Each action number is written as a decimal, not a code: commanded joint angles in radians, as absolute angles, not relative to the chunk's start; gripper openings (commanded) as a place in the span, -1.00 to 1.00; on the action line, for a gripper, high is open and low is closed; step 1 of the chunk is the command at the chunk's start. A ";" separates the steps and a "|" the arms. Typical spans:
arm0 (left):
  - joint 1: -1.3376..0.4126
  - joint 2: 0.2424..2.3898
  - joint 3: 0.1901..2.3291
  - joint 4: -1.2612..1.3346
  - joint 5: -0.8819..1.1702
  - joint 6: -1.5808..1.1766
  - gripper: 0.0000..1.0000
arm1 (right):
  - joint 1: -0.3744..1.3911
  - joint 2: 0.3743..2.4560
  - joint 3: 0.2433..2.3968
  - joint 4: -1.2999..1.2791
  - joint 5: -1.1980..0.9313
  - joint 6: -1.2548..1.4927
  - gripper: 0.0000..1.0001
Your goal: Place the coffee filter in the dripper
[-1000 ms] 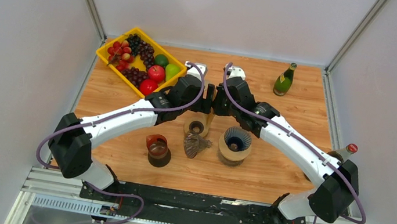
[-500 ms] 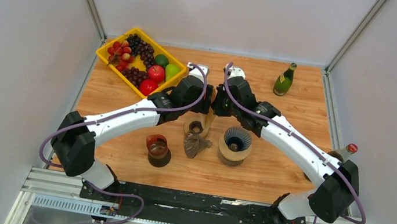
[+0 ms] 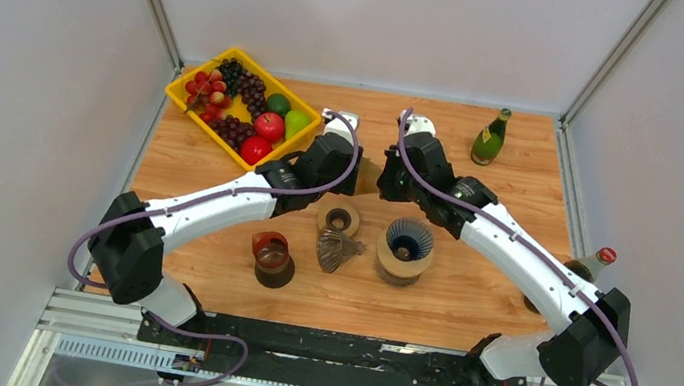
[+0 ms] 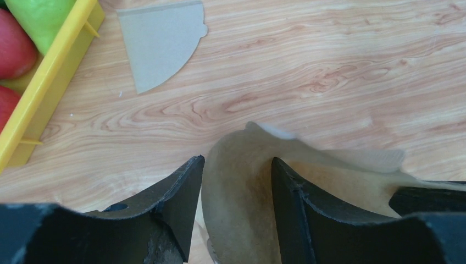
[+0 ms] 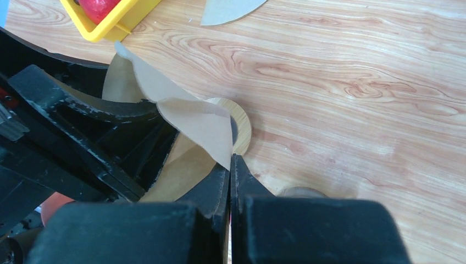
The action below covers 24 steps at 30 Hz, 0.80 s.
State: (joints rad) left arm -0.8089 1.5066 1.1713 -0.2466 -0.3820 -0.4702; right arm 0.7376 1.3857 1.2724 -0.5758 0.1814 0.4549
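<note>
Left wrist view: the left end effector (image 4: pixel 236 162) straddles the coffee filter (image 4: pixel 242 181), which is off the surface (image 4: pixel 329 71) and right of the yellow fruit tray (image 4: pixel 52 77). Its fingers stand apart with the paper bowed across the gap. Whether they pinch it or only cradle it I cannot tell. A spare filter (image 4: pixel 162 41) lies flat just beside the tray.

Right wrist view: the right end effector (image 5: pixel 231 165) is clamped on one edge of the filter, and a flap of paper rises from its closed tips. The rest of the cone curls back toward the tray, into the left fingers, above a wooden ring (image 5: pixel 244 129).

The likely trouble is the pull between the two arms. Too much spread could tear the seam or drag the paper from the left side. The filter would then dangle from the right pinch alone, collapsed flat, and would not seat in a cone.

Top view: the dripper (image 3: pixel 407 243), a ribbed cone on a wooden collar, stands right of the tray and nearer the arm bases. No paper shows in it. The filter hangs between the two end effectors, apart from the dripper. Against half a second earlier, the right end effector has drawn away from the tray side and the gap has widened. The left one has barely moved.
</note>
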 commanded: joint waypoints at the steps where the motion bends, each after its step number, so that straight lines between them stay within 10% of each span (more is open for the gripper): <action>1: -0.801 1.486 1.190 -0.310 -0.456 -0.407 0.15 | 0.726 1.332 1.279 -0.591 0.226 0.427 -1.00; 24: -0.801 1.285 1.124 -0.181 0.224 -0.341 0.82 | 0.721 1.181 1.277 -0.716 0.143 0.431 -1.00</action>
